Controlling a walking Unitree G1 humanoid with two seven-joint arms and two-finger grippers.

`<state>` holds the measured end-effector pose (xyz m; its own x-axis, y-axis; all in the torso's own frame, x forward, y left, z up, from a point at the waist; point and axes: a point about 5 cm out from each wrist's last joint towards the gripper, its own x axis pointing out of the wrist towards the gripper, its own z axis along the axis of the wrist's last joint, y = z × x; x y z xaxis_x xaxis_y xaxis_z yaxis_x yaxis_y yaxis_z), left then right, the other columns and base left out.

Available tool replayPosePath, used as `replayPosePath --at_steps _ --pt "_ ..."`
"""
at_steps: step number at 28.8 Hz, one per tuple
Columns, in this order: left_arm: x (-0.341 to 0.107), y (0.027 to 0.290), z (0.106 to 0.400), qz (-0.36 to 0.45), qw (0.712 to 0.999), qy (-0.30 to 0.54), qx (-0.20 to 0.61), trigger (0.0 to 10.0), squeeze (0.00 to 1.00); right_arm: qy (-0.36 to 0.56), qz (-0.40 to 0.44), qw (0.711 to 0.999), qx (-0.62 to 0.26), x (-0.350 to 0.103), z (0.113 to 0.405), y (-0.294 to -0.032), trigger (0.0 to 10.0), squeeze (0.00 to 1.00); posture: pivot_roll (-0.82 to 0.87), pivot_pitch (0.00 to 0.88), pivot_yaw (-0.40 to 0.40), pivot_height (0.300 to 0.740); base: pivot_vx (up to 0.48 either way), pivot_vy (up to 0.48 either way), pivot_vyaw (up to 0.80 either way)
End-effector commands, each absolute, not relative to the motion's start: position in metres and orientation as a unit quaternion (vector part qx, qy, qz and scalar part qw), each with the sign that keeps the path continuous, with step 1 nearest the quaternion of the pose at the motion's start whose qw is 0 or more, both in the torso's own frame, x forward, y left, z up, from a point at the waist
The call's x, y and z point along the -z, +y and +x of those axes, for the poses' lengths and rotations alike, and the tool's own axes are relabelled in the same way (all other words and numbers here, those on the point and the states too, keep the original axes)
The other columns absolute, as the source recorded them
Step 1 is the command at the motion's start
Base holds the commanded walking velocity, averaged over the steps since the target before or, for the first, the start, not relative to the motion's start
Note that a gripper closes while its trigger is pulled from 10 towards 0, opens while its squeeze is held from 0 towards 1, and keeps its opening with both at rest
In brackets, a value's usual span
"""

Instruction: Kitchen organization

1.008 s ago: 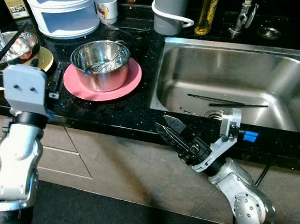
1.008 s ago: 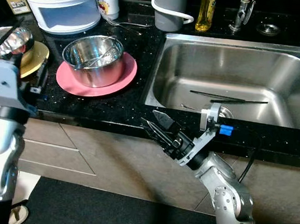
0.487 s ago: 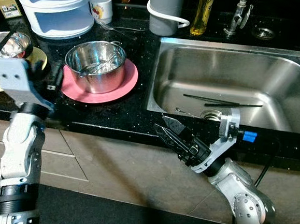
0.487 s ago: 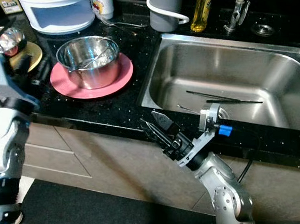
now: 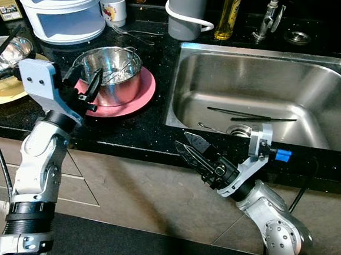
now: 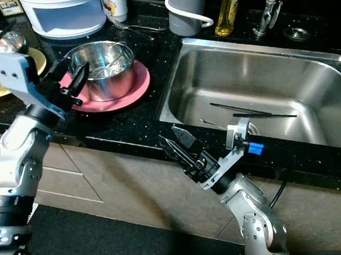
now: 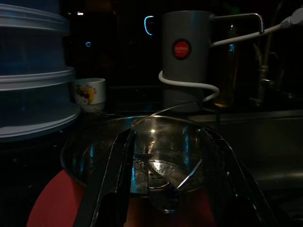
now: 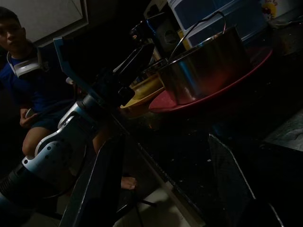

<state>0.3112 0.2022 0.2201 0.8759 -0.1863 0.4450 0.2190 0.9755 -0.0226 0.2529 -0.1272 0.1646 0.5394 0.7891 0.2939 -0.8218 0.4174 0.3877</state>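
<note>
A steel pot (image 5: 113,73) with metal utensils inside stands on a pink plate (image 5: 139,95) on the black counter (image 5: 140,131). My left gripper (image 5: 87,76) is open at the pot's near left rim, its fingers pointing at the pot. In the left wrist view the pot (image 7: 151,161) sits between the two spread fingers (image 7: 116,165). My right gripper (image 5: 189,148) is open and holds nothing, hanging at the counter's front edge before the sink (image 5: 327,86). Two black chopsticks (image 5: 251,116) lie in the sink by the drain.
At the counter's back stand a blue-and-white stacked container (image 5: 62,7), a mug (image 5: 112,8), a grey kettle (image 5: 185,10), an oil bottle (image 5: 231,14) and the faucet (image 5: 267,20). A steel bowl (image 5: 8,50) rests on a yellow plate at far left. A person (image 8: 21,71) sits nearby.
My left arm has swung in and turned its open gripper toward the pot's rim. The camera has shifted slightly. The right arm has stayed where it was.
</note>
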Motion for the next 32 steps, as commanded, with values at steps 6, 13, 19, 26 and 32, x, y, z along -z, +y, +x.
replayPosePath --at_steps 6,13,19,26,32 --pt "-0.205 0.198 0.308 -0.023 0.973 -0.199 0.117 10.0 0.00 -0.023 0.255 0.840 -0.478 -0.161 0.251 -0.126 10.0 0.00 -0.06 0.083 0.003 0.740 0.000 0.000 0.00" --pt "-0.196 0.204 0.308 -0.002 0.977 -0.186 0.102 10.0 0.00 -0.022 0.253 0.840 -0.479 -0.160 0.251 -0.126 10.0 0.00 -0.06 0.078 0.001 0.740 0.000 0.000 0.00" --pt "-0.198 0.207 0.311 0.001 0.977 -0.190 0.094 10.0 0.00 -0.021 0.251 0.841 -0.479 -0.160 0.251 -0.125 10.0 0.00 -0.06 0.074 0.002 0.740 0.000 0.000 0.00" --pt "-0.202 0.209 0.314 0.007 0.977 -0.197 0.086 10.0 0.00 -0.022 0.252 0.842 -0.477 -0.160 0.251 -0.126 10.0 0.00 -0.07 0.080 0.007 0.740 0.000 0.000 0.00" --pt "-0.202 0.213 0.314 0.009 0.977 -0.199 0.078 0.0 0.00 -0.022 0.253 0.843 -0.474 -0.160 0.251 -0.125 10.0 0.00 -0.07 0.085 0.009 0.740 0.000 0.000 0.00"
